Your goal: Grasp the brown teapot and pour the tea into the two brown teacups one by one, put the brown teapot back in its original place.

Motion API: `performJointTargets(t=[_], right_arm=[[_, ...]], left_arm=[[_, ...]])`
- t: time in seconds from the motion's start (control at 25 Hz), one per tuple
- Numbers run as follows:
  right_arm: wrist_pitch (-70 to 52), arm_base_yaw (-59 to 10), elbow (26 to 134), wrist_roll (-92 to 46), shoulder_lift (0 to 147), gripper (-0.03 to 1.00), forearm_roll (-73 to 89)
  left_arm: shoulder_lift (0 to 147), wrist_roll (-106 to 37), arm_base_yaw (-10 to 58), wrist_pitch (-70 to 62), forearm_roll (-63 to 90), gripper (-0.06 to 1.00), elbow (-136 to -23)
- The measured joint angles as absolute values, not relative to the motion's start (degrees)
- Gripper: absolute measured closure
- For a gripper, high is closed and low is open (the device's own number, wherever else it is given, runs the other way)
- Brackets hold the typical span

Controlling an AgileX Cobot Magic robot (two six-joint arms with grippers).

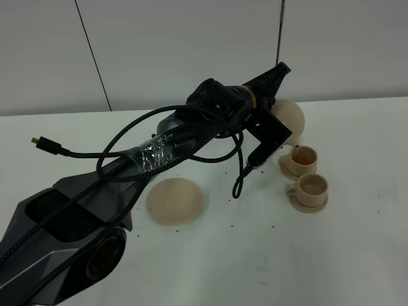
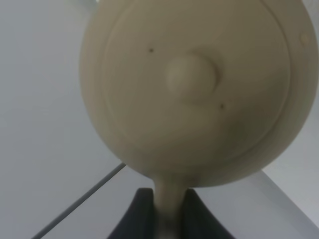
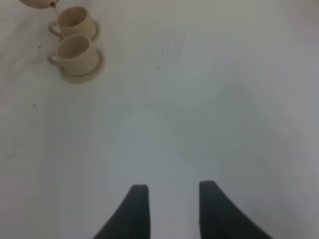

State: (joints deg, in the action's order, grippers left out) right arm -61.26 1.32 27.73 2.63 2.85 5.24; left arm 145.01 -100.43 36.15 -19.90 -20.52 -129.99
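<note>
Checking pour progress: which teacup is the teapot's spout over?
The farther teacup, directly below the tilted brown teapot; the nearer teacup sits clear of it.

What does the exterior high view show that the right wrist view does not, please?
Only exterior high: the left arm reaching to the tilted body of the brown teapot, and the empty large saucer. Only right wrist: the right end effector, open over the bare table. Both: the two brown teacups, farther and nearer, with the teapot's spout above the farther one.

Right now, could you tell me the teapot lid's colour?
The lid is plain beige-tan, clearest in left wrist view.
</note>
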Motion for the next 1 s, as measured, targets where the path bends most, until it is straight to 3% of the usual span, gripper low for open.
performJointTargets(t=[1.0], right_arm=[[-61.3,1.3,27.7,2.6,2.9,0.73,5.2]], left_arm=[[145.6,-101.6,36.2,-17.9,-20.7,0.78,-130.0]])
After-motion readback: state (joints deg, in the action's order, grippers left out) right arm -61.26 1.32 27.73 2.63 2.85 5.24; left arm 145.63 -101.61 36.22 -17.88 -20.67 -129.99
